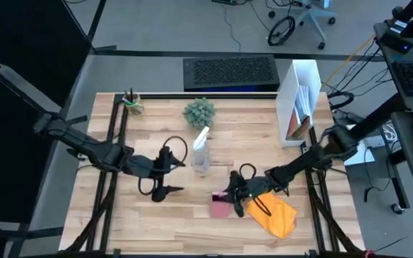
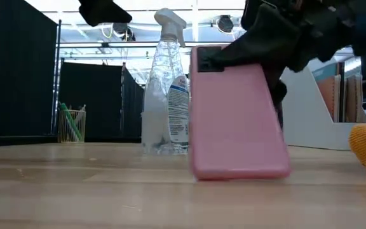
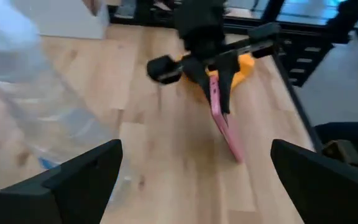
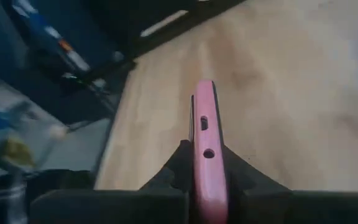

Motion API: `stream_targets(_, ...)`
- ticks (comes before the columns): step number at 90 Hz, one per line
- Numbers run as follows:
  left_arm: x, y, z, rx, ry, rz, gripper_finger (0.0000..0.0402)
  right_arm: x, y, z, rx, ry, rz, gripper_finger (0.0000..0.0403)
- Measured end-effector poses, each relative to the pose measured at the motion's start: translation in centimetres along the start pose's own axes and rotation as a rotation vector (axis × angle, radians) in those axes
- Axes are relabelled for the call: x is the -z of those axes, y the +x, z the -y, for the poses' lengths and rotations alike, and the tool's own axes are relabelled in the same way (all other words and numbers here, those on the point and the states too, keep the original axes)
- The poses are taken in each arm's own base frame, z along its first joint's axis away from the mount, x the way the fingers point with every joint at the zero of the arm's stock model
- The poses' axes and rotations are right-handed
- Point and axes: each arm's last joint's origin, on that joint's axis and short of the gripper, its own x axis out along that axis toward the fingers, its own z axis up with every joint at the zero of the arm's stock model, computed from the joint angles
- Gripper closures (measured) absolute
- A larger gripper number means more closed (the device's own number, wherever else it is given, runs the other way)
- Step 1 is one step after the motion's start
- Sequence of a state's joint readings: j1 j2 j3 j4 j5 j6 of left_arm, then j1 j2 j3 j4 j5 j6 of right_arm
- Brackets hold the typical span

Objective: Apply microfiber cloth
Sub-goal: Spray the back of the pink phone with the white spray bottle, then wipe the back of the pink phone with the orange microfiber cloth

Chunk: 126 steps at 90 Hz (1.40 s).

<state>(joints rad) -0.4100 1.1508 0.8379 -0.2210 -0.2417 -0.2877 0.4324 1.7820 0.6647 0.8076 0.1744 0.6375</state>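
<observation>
One pink phone (image 1: 221,203) is pinched edgewise by the right tool (image 1: 233,197); the microfiber cloth (image 1: 277,213) lies just beside it, while the left tool (image 1: 165,179) is spread, well apart.

Overhead and table-level cameras share the pink phone (image 2: 237,121).

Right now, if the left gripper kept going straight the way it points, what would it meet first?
Probably the pink phone, held on edge by the right gripper, which is shut on it. The left gripper is open, with bare table ahead before the phone. The spray bottle sits off to the side; depth is uncertain.
</observation>
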Motion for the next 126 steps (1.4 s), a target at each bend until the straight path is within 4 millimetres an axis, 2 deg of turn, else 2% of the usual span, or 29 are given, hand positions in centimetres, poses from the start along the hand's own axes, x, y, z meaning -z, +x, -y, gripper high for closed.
stream_targets(14, 0.9, 0.8, 1.7, 0.04, -0.007, -0.039, 0.0005, 1.5, 0.8, 0.5, 0.007, 0.031, -0.004, 0.0366)
stream_targets(36, 2.6, 2.4, 3.9, 0.048, 0.001, -0.091, 0.0005, 3.0, 1.2, 1.7, 0.104, -0.003, -0.056, 0.027)
stream_targets(56, 3.3, 3.7, 4.9, 0.057, 0.016, -0.095, 0.0005, 3.3, 1.2, 2.0, 0.129, -0.09, -0.085, 0.02)
stream_targets(72, 4.0, 5.1, 5.2, 0.029, 0.024, -0.099, 0.0005, 3.6, 1.1, 2.4, 0.19, -0.161, -0.112, 0.0169)
stream_targets(90, 4.6, 6.1, 5.2, 0.013, 0.005, -0.121, 0.0005, 3.5, 0.8, 2.4, 0.207, -0.255, -0.144, 0.0154)
stream_targets(104, 4.8, 6.9, 5.2, 0.009, -0.022, -0.111, 0.0005, 1.0, -0.7, 0.3, 0.205, -0.307, -0.205, 0.0156)
stream_targets(117, 5.5, 8.7, 5.1, 0.032, -0.03, -0.127, 0.0005, -1.1, -4.1, -2.8, 0.263, -0.276, -0.398, 0.0163)
stream_targets(126, 6.5, 10.8, 5.1, 0.064, 0.001, -0.124, 0.0006, -1.0, -6.3, -5.0, 0.301, -0.234, -0.501, 0.017)
